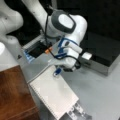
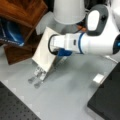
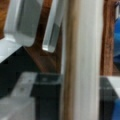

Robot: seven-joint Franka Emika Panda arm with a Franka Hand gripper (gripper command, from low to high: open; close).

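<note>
Whitish board (image 3: 85, 60), seen edge-on, fills the right half of the wrist view, its thin side running from top to bottom with a tan stripe down it.

In both front views the grey surface (image 2: 75, 95) carries everything. The white arm (image 2: 100, 37) reaches across it to the board, and a brown wooden cabinet (image 1: 15, 95) stands just beside the board. A black box (image 1: 105, 57) sits well apart from it. A small white block (image 2: 98, 78) lies alone on the surface.

In a front view the board (image 2: 45, 50) stands tilted. Its lower end is down by some grey metal pieces (image 2: 37, 75) on the surface, and its upper end leans toward the cabinet. In a front view the board's (image 1: 53, 95) long axis runs from the wrist, at the view's middle, down toward the view's bottom right.

In the wrist view some pale metal pieces are at top left. The gripper's two fingers are nearly shut, and the board's edge is held between them.

To handle the board well, I judge the fingers should straddle the thin edge squarely, across the long axis. Any push should be kept gentle so the lean does not tip over.
</note>
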